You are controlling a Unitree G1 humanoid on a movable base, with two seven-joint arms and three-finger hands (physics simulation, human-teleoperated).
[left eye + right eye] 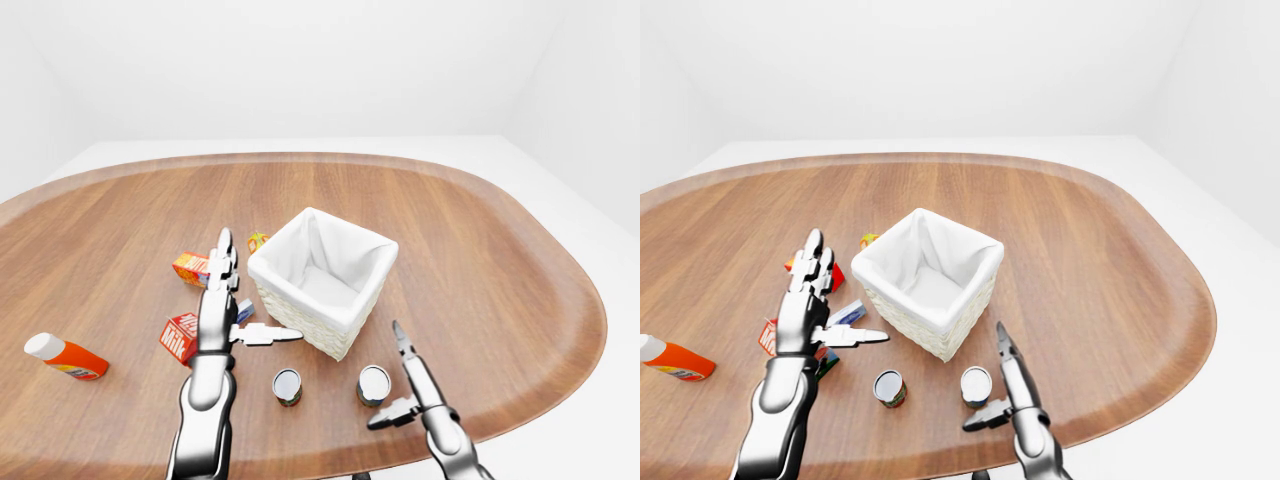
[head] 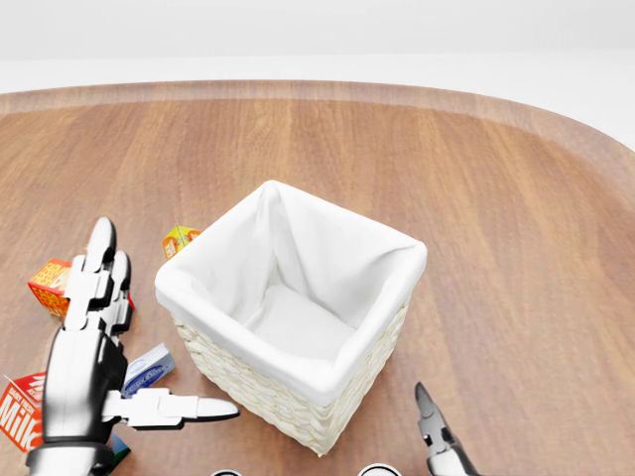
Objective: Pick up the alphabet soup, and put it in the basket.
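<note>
Currently, two cans are being shown at six o'clock of the basket (image 1: 322,268); which is the alphabet soup cannot be told. The right hand (image 1: 415,385) is being held released at four o'clock of the right-side can (image 1: 373,385). The left hand (image 1: 217,312) is being held unclenched, grasping nothing.

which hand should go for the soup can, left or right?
Probably right. Two cans stand below the basket in the left-eye view, labels unreadable. The right hand, open, sits beside the right can. The left hand, open, hovers over the cartons, closer to the left can.
</note>
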